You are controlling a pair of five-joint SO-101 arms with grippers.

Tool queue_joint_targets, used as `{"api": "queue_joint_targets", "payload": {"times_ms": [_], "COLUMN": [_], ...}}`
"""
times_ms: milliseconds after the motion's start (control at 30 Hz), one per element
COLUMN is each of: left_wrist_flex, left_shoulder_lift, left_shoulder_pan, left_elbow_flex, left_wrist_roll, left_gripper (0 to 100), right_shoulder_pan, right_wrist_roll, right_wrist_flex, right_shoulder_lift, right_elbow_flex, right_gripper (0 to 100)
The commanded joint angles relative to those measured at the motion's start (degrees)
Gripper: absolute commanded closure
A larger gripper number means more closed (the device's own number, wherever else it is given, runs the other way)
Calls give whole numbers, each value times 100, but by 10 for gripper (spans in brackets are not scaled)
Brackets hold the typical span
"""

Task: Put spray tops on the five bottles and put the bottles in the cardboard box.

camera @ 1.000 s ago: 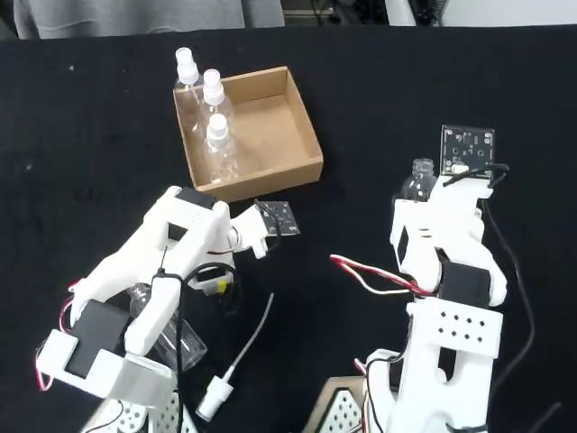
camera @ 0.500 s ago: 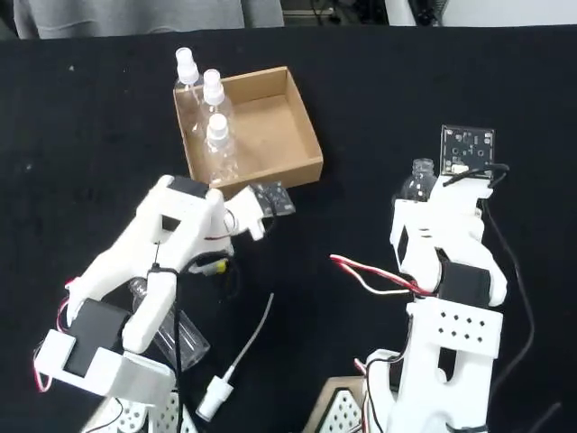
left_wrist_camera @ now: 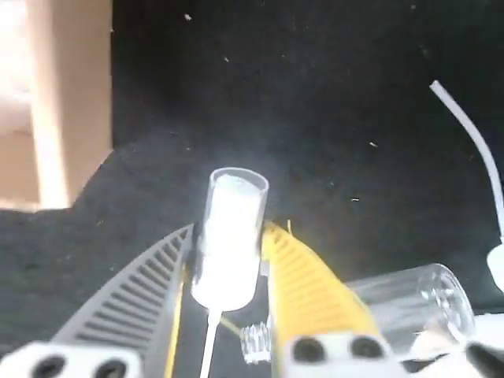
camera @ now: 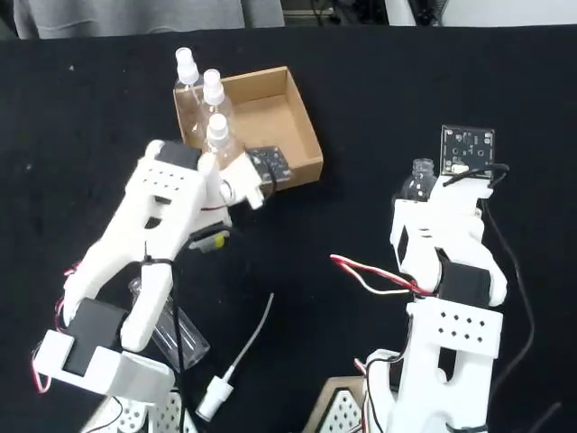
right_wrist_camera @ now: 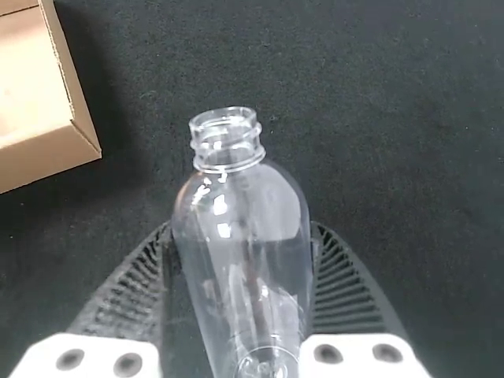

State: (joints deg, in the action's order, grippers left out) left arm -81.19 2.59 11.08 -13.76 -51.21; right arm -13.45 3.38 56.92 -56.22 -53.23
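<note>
Left gripper (left_wrist_camera: 228, 236) clamps spray top (left_wrist_camera: 232, 201) beside cardboard box (camera: 305, 135), poised for capping. Right gripper (right_wrist_camera: 240, 232), well apart from box, grips bottle (right_wrist_camera: 236, 189), neck left free for top.

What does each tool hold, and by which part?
Left tool: a spray top, by its white body. Right tool: an uncapped bottle, by its body.

Counter (camera: 90, 108): black, cloth-covered. From the high view I log these lying on it:
- cardboard box (camera: 270, 122), open-topped, at 11 o'clock
- clear bottle (camera: 180, 336), uncapped, on its side, at 7 o'clock
- loose spray top (camera: 215, 397) with white tube, near that bottle, toward 6 o'clock
</note>
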Motion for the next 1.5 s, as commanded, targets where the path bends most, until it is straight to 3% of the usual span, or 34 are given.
{"api": "queue_joint_targets", "payload": {"times_ms": [0, 367, 600, 967, 1233, 1467], "left_wrist_flex": [-651, -1969, -1960, -1864, -1398, -1292], "left_shoulder_lift": [88, 88, 88, 1363, 2013, 2532], "left_shoulder_pan": [-40, 22, -31, 13, -31, -22], "left_elbow_flex": [945, 2554, 3046, 3240, 3037, 3037], "left_wrist_roll": [62, 123, 1644, 2444, 3657, 4703], "left_gripper": [971, 971, 971, 972, 972, 972], "right_shoulder_pan": [-70, -62, 202, 642, 1073, 1099], "right_wrist_roll": [53, 0, -281, -360, -369, -554], "right_wrist_flex": [-167, -141, -132, -149, -132, -167], "right_shoulder_lift": [-171, -198, -198, -198, -268, -1253], "right_elbow_flex": [66, 92, 101, 101, 57, -338], "right_gripper": [933, 932, 930, 930, 934, 934]}}
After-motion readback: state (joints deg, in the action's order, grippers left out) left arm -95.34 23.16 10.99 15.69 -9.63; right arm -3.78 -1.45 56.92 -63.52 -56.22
